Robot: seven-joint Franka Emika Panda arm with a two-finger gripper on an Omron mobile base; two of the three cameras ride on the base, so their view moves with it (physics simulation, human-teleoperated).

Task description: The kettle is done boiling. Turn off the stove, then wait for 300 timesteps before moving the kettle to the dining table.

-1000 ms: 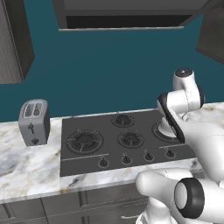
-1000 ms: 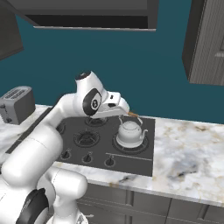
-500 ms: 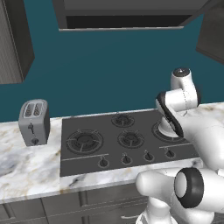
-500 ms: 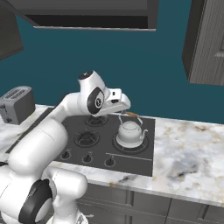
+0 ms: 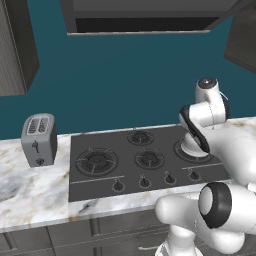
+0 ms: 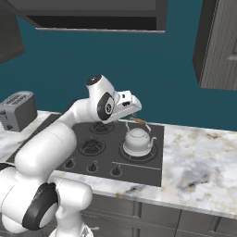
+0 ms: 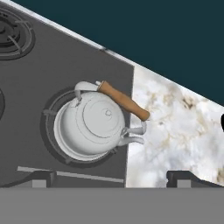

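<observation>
Whitish kettle [image 7: 94, 124]: on the right burner of the stove [image 5: 100, 172], near its right edge.
Gripper [image 6: 134, 107]: jaws apart, empty, now risen higher above the kettle.
Meaning: probably approaching a handle grasp.
</observation>
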